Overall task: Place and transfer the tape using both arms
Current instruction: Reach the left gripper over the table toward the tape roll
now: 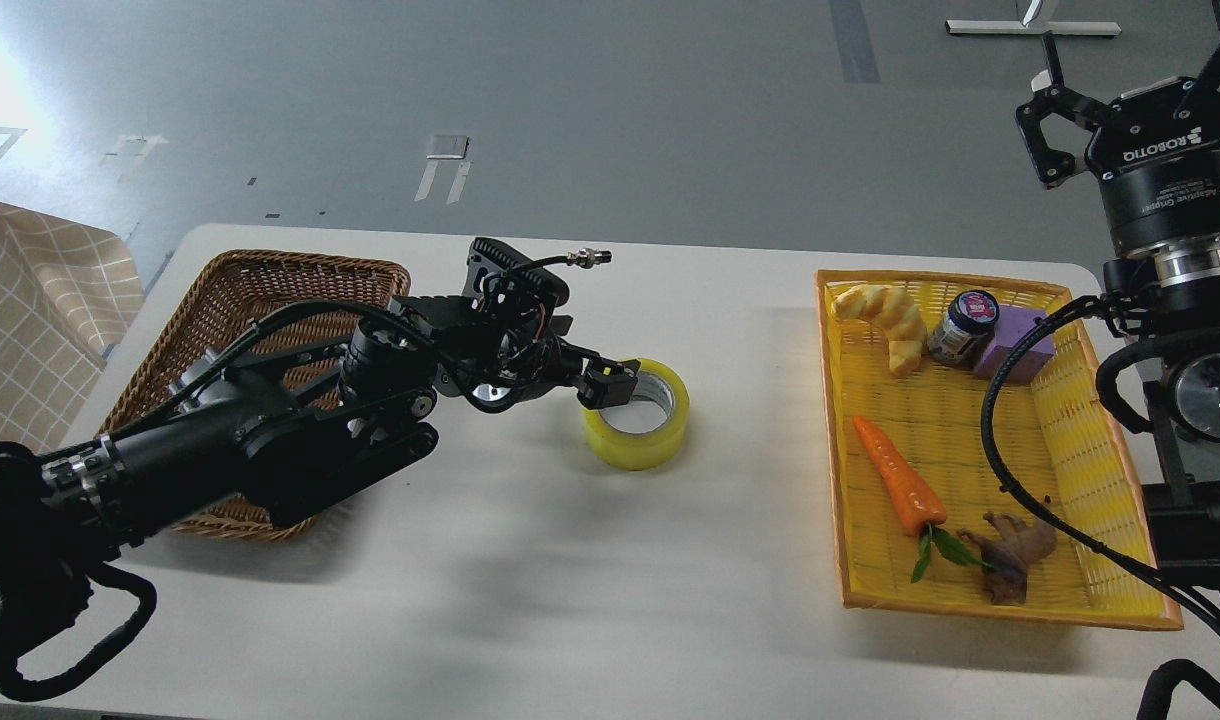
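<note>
The tape, a wide yellow roll with a grey-white core, lies flat on the white table near its middle. My left arm reaches in from the left, and my left gripper is at the roll's left rim, with a fingertip down over the core hole. Its fingers look parted and not closed on the roll. My right gripper is raised at the far right, above and behind the yellow tray, with its fingers spread open and empty.
A brown wicker basket sits at the left, partly under my left arm. A yellow tray at the right holds a croissant, a jar, a purple block, an orange carrot and a brown figure.
</note>
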You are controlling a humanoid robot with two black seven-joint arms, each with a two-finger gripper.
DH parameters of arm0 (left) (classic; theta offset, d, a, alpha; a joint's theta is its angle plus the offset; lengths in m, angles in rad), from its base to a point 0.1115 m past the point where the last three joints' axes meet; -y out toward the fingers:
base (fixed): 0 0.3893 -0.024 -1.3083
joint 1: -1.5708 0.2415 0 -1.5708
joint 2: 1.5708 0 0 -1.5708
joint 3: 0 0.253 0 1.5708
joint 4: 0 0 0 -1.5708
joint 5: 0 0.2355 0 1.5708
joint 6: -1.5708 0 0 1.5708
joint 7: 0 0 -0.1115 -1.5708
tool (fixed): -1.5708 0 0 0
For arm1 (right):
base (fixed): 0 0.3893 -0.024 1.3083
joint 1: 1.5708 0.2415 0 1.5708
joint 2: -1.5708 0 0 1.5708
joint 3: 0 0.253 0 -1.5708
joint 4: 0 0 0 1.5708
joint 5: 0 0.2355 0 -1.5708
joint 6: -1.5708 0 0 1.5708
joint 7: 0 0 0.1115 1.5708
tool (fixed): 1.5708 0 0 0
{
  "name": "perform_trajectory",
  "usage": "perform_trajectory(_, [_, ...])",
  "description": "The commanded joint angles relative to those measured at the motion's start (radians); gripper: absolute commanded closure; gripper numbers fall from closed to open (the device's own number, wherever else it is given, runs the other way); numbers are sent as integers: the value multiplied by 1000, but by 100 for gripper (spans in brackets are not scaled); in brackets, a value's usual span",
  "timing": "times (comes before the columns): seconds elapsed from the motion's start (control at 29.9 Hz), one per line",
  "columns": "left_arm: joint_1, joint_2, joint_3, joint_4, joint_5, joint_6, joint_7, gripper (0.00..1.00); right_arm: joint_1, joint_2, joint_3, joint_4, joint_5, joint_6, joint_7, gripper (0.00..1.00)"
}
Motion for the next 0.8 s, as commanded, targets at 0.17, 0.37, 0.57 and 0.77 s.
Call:
perform_trajectory(0.17, [0, -34, 9, 17, -4, 0, 0, 3, -2, 4, -1, 0, 0, 0, 0, 0])
perform_trajectory(0.37, [2, -73, 9, 82, -6, 0, -1, 7, -3, 5, -1, 0, 0, 0, 0, 0])
perform_trajectory(0.57, [2, -74, 11, 102, -6, 2, -1, 11, -5, 5, -1, 0, 0, 0, 0, 0])
perform_trajectory(0.77, [8, -77, 11, 133, -9, 2, -1, 15, -6, 7, -12, 0, 0, 0, 0, 0])
